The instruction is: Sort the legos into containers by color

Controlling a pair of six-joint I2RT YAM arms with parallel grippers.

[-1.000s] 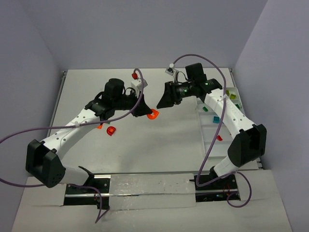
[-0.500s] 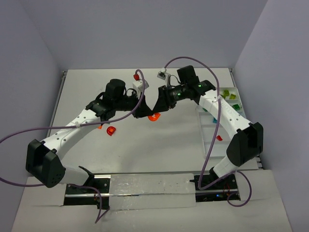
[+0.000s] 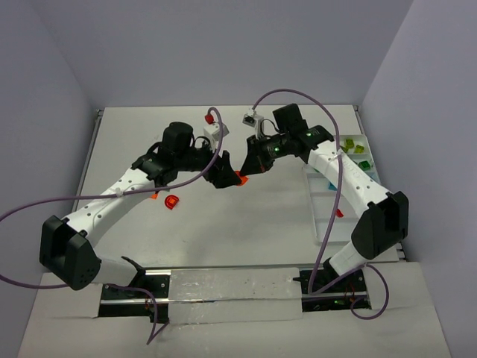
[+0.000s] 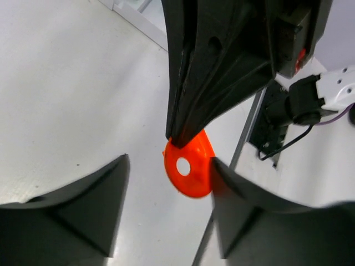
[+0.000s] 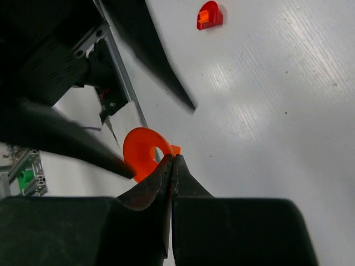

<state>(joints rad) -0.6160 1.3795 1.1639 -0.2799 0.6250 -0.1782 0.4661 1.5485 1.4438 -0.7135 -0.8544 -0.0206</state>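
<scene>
Bright, even light; soft shadows

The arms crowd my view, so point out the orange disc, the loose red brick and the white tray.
orange disc (image 4: 195, 178): left wrist view, flat face below the hole.
red brick (image 3: 171, 201): top view, its centre.
tray (image 3: 335, 230): top view, bare near compartment.

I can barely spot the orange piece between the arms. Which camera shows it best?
Left wrist: the orange piece sits central, hole showing, its top edge pinched. Right wrist: the right fingers cover part. Top: a speck.
</scene>
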